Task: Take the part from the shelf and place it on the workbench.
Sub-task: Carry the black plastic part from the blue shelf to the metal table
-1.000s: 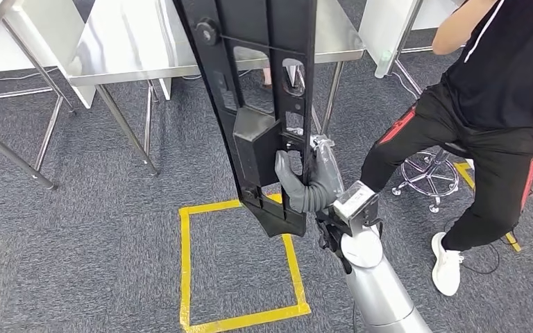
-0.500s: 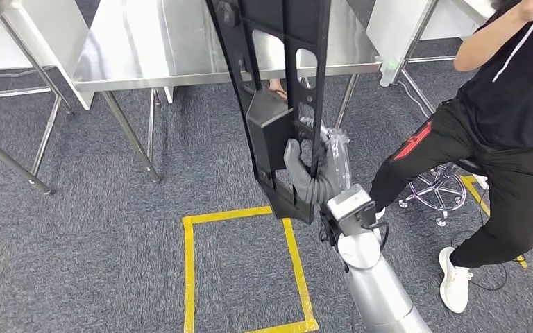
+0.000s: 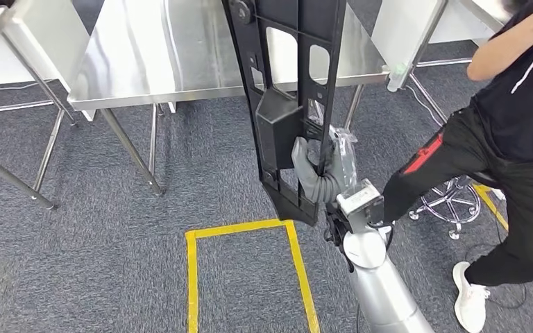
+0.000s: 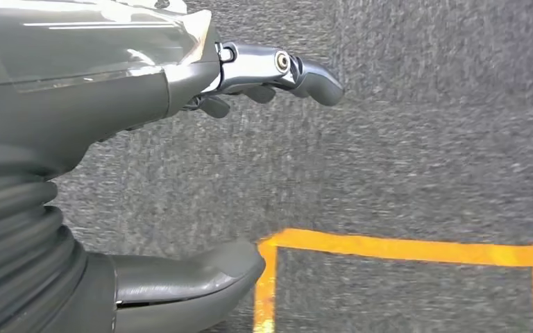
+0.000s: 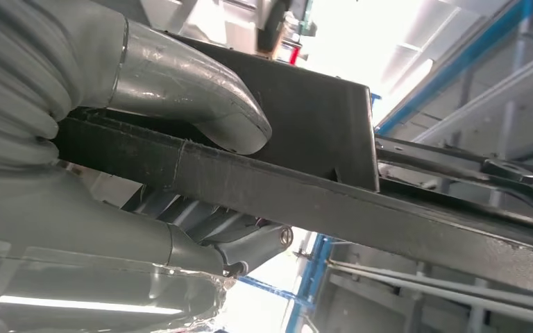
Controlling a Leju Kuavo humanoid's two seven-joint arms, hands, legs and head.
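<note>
One long black plastic part (image 3: 288, 104), a flat frame with cut-out windows and a boxy block on its face, stands nearly upright in the head view, its upper end running out of the top of the picture and its pointed lower end hanging above the grey carpet floor (image 3: 97, 263). The right robot hand (image 3: 317, 172) grips this part low down, on the bar beside the block; the grey thumb lies on one face and the darker fingers wrap round the other. In the right wrist view the thumb (image 5: 187, 90) presses on the black bar of the part (image 5: 361, 208) and the fingers (image 5: 229, 243) curl in beneath it. Crinkled clear film (image 3: 343, 149) sits on the back of this hand.

Behind the part stands the stainless steel table (image 3: 146, 55) on thin metal legs; the part is held in the air before its near edge, not resting on it. A square of yellow tape (image 3: 250, 227) marks the floor below the part's tip.

The left robot hand (image 4: 111, 139) hangs over the carpet near a corner of the yellow tape (image 4: 402, 244); thumb and fingers are apart and hold nothing.

A person in black clothes with a red stripe on the trousers (image 3: 506, 132) sits to the right, on a stool with a chrome base (image 3: 451, 205).
</note>
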